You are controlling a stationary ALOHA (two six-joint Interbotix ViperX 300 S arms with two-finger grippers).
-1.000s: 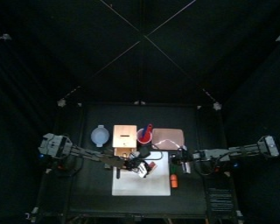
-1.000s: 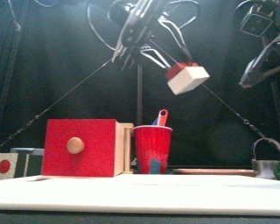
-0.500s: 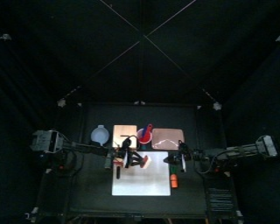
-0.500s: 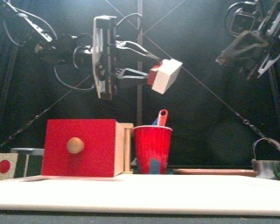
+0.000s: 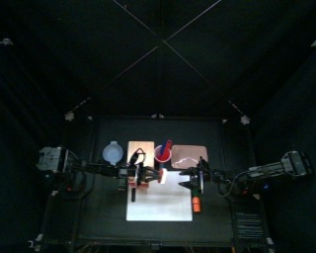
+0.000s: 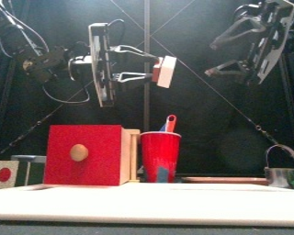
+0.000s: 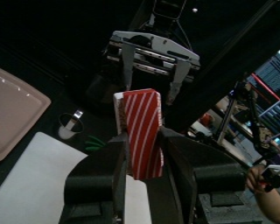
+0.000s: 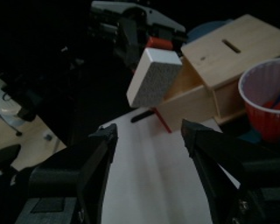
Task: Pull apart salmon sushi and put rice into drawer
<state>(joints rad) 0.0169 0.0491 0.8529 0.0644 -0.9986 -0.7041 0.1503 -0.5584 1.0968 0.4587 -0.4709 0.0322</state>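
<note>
Left wrist view shows the left gripper (image 7: 149, 150) clamped on the sushi (image 7: 143, 122), one jaw on each long side, at moderate width. The front view places this grip high above the table (image 6: 150, 204), well apart from the drawer (image 6: 85, 154) below. The right gripper (image 6: 223, 57) hangs near the piece with its jaws spread wide, gripping nothing.

Step in hand: separate the salmon from the rice, which are judged to be still joined.

1. Keep the left grip steady and level (the piece has no other support).
2. Bring the right gripper (image 8: 149, 144) in line with the sushi (image 8: 154, 74) and close on one layer only. A bite across both layers would probably pull nothing apart.
3. Pull straight along the seam, not sideways, to avoid twisting the piece out of the left jaws.

Orientation: the long axis runs across the direction the left jaws point, with the layers stacked out from that wrist towards the right gripper. The red-striped salmon face is turned to the left wrist camera. The white rice face is turned to the right wrist camera, with a red edge showing at its far end.
</note>
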